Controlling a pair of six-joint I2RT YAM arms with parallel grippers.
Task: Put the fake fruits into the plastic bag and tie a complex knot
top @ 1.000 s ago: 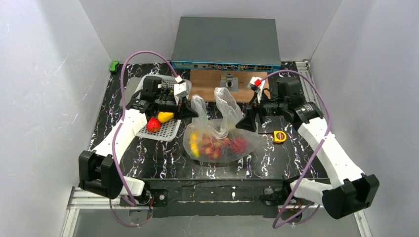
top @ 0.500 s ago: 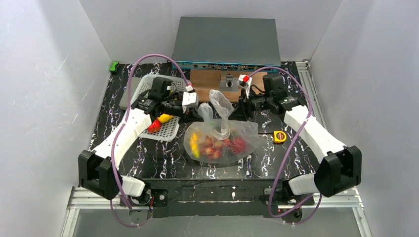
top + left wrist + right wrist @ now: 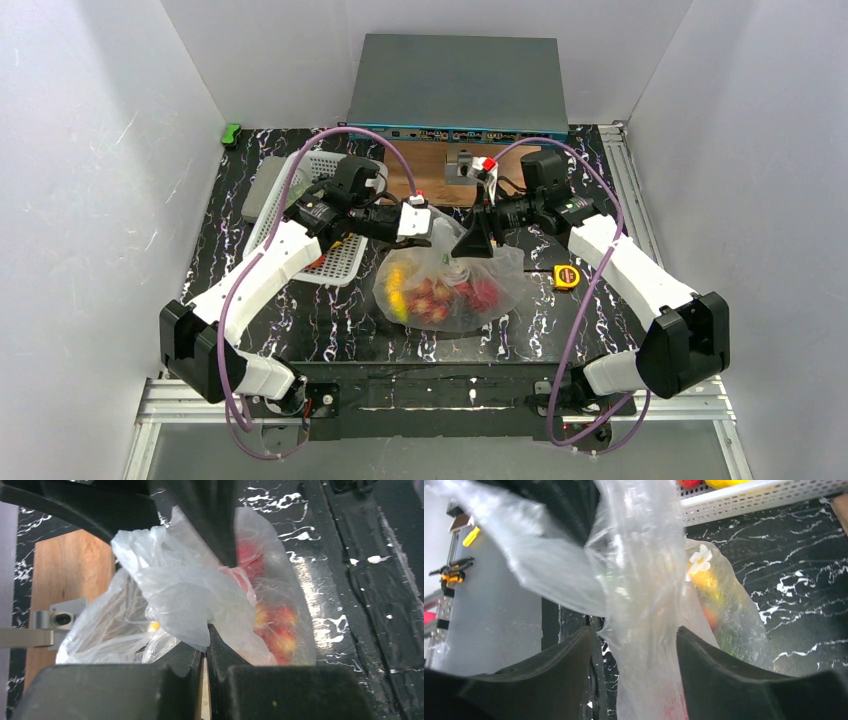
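The plastic bag (image 3: 452,290) lies at the table's middle with red and yellow fake fruits (image 3: 438,294) inside it. Its handle loops are gathered upward between my two grippers. My left gripper (image 3: 431,229) is shut on one bunched handle; in the left wrist view the film (image 3: 185,600) is pinched at the closed tips (image 3: 206,631). My right gripper (image 3: 475,243) stands open just right of it. In the right wrist view a twisted strip of bag (image 3: 644,605) hangs between the spread fingers (image 3: 636,636), not pinched. A red and a yellow fruit (image 3: 724,482) lie in the basket.
The white lattice basket (image 3: 342,262) sits left of the bag, partly under my left arm. A yellow tape measure (image 3: 566,276) lies right of the bag. Behind are a wooden board (image 3: 430,180) with a metal fitting (image 3: 466,166) and a grey box (image 3: 458,85).
Both grippers have moved inward over the bag. The left carried its handle to the right; the right came left and down around the other handle, and its jaws narrowed.
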